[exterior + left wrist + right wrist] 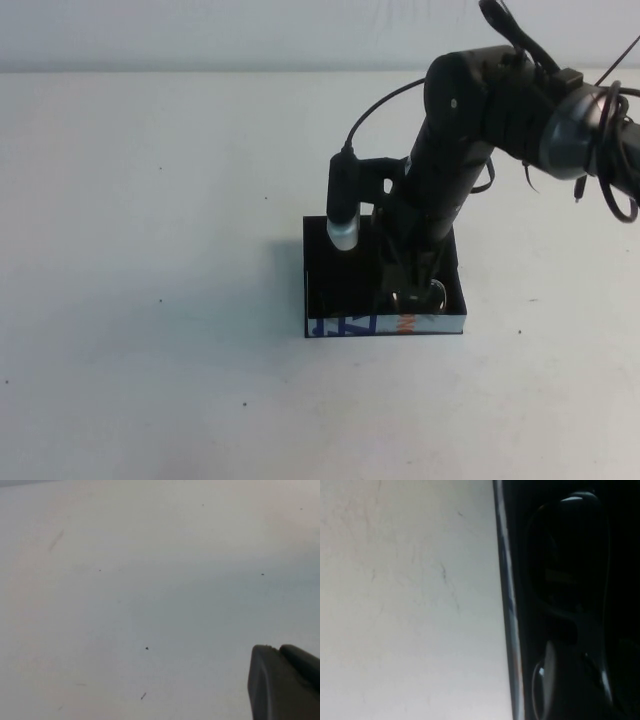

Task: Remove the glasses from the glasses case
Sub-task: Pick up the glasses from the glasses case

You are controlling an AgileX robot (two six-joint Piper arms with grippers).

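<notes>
The glasses case [340, 290] is a shallow black box in the middle of the table, its white printed side panel facing me. The right arm reaches down into it, and my right gripper [412, 285] sits low inside the case at the glasses [428, 297], of which only a glinting rim shows. In the right wrist view the glasses [567, 555] lie in the dark interior, one dark lens and the thick black frame close under the camera, beside the case wall [507, 605]. My left gripper [277, 649] is shut and empty over bare table, out of the high view.
The white table [150, 250] spreads all round the case. The right arm's cable and wrist camera [343, 205] hang over the case's back left part.
</notes>
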